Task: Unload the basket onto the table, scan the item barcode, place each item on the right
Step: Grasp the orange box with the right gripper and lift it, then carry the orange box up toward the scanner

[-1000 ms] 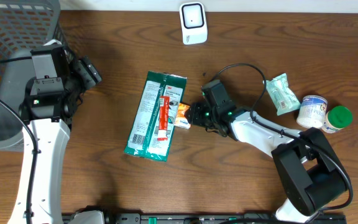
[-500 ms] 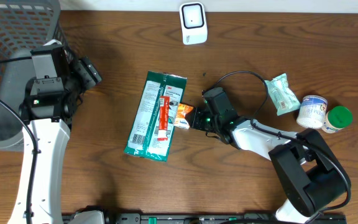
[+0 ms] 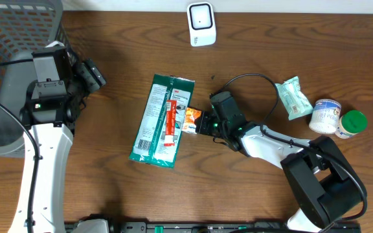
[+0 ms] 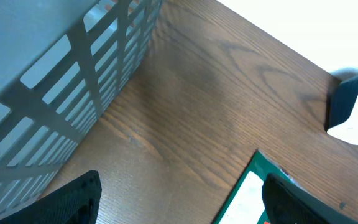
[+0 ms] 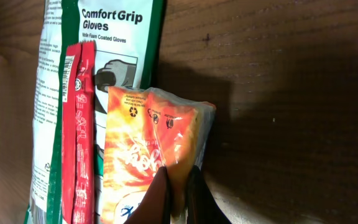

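Seen from above, the light is bright and even. The bench (image 3: pixel 122 188) looks sharp, with only small soft shadows around the green glove pack (image 3: pixel 162 121). In the left wrist view, the far corner past the glove pack (image 4: pixel 247 193) is washed out white. The basket (image 4: pixel 55 93) looks a bit blurry, and the fingertips (image 4: pixel 73 199) of the left hand (image 4: pixel 179 205) are dark and fuzzy. The right wrist view is dim. A big dark shadow lies beside the shiny orange packet (image 5: pixel 142 143), on the side away from the glove pack (image 5: pixel 104 37). The words on the pack are clear. The fingers (image 5: pixel 157 199) of the right hand (image 5: pixel 178 194) are black and blurry.
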Controlling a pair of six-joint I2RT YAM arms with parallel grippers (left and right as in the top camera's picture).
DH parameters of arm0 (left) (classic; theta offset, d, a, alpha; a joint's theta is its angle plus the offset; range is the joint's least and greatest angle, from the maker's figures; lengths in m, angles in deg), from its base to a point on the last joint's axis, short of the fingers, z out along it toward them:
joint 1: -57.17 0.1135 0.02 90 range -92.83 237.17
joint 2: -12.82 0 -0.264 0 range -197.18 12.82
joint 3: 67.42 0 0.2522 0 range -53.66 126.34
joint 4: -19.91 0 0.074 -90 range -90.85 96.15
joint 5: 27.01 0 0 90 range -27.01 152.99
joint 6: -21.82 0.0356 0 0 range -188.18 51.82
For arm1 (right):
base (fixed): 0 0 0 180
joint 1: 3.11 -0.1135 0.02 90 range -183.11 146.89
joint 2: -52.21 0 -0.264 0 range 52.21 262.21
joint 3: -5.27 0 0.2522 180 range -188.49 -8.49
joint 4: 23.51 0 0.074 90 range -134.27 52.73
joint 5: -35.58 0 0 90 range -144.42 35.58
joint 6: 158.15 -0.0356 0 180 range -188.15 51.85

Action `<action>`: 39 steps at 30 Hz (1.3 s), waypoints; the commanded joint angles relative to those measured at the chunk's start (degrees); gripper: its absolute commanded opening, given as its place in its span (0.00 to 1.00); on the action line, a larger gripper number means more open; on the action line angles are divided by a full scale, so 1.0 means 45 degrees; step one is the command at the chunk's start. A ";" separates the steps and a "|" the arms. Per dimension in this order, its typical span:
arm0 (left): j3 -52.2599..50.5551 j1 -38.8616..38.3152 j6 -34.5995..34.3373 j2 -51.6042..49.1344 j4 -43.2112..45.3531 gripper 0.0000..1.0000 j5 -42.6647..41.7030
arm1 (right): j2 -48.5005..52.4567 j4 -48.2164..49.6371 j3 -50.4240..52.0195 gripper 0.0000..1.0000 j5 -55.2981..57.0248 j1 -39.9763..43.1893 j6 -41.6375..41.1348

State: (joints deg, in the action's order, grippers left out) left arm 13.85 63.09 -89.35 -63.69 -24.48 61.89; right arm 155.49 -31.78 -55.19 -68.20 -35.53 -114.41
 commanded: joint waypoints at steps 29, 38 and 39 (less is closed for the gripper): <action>0.0141 0.0053 0.0019 -0.0068 0.0005 0.84 0.0117 | -0.3381 0.1962 0.0335 0.01 -1.6810 0.5935 0.2667; 0.0141 0.0053 0.0019 -0.0068 0.0005 0.84 0.0117 | -0.3487 0.1991 0.0330 0.01 -1.6810 0.5994 0.0670; 0.0141 0.0053 0.0015 -0.0068 0.0000 0.84 0.0117 | -0.3531 0.1991 0.0330 0.01 -1.6815 0.5994 0.0665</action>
State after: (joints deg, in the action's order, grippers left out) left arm 13.85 63.09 -89.35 -63.69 -24.48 61.89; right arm 141.26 -22.86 -53.59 -142.25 -8.80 -109.50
